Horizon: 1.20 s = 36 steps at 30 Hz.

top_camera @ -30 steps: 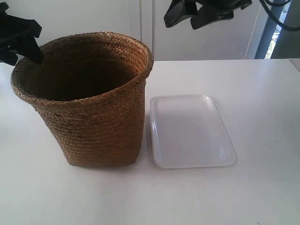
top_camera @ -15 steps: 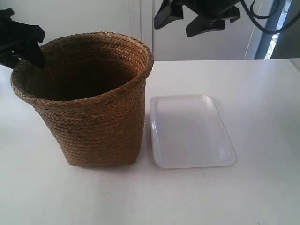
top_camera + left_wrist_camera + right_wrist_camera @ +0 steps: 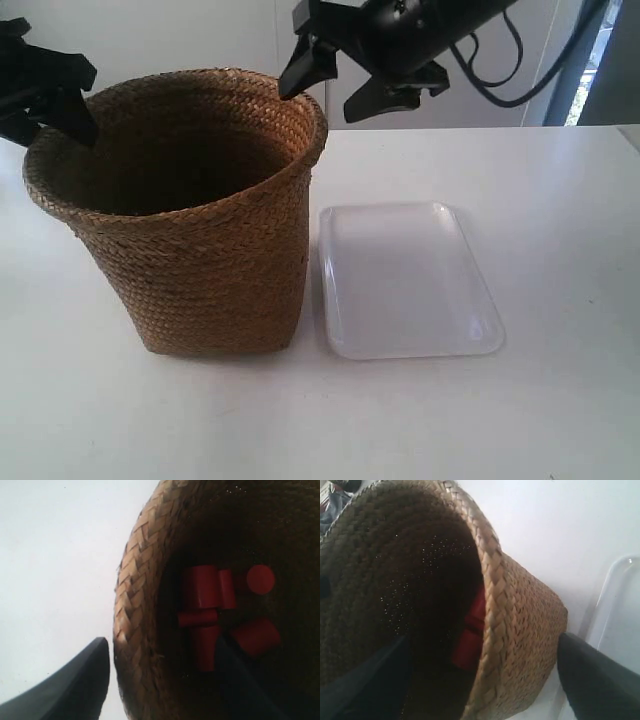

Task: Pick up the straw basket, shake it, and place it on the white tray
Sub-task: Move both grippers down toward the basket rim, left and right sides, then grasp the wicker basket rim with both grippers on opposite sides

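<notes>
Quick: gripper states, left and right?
Left gripper: open, astride the rim of the straw basket, not clamped.
Right gripper: open wide over the opposite side of the rim, holding nothing.

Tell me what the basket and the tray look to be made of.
The straw basket: woven natural fibre, likely straw, matte brown; braided strands show along rim and walls.
The white tray: probably plastic, smooth, slightly glossy; soft reflections on its surface.

Black left gripper [image 3: 48, 110], upper left: jaws parted. Black right gripper [image 3: 318, 105], top centre: jaws wide, tilted downward.
</notes>
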Motion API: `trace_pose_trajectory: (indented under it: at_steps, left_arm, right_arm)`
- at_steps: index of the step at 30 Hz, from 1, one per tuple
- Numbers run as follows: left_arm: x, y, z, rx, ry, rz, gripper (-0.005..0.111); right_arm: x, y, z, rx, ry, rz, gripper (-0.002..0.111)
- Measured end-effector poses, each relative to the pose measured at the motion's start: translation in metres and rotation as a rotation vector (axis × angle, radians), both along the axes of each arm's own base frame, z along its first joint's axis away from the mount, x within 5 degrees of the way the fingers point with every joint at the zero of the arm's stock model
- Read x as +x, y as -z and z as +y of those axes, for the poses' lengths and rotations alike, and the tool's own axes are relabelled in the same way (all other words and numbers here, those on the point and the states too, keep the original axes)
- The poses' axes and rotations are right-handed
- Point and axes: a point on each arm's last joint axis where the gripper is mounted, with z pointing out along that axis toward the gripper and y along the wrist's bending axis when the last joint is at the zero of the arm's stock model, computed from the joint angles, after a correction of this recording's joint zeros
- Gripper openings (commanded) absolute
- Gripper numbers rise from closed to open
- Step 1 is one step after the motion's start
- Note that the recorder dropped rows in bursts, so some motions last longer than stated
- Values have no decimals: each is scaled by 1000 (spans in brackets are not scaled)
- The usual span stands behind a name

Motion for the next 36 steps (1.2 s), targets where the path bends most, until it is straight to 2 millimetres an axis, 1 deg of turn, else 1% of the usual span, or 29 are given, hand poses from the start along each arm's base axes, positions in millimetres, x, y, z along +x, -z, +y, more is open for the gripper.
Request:
trace_pose_trajectory:
  at_steps: [2, 9, 13, 17, 26, 31, 36]
  left_arm:
    - [0, 0, 0, 0, 0, 0, 65]
    - [0, 1, -1, -11, 3, 12, 65]
    - [1, 3, -1, -14, 5, 21, 65]
    - [3, 6, -2, -15, 5, 32, 65]
    - [8, 14, -2, -17, 6, 58, 65]
    - [10, 18, -2, -17, 6, 71, 65]
    - [11, 20, -2, -20, 6, 76, 65]
  right_arm:
    - [1, 1, 5, -24, -12, -7, 75]
    - [11, 9, 9, -76, -19, 20, 74]
    - [11, 15, 12, -110, -33, 36, 74]
    - [11, 15, 14, -122, -53, 24, 74]
    - [14, 13, 14, -106, -29, -12, 74]
    - [16, 17, 7, -191, 15, -7, 74]
    - [17, 15, 7, -211, 16, -6, 74]
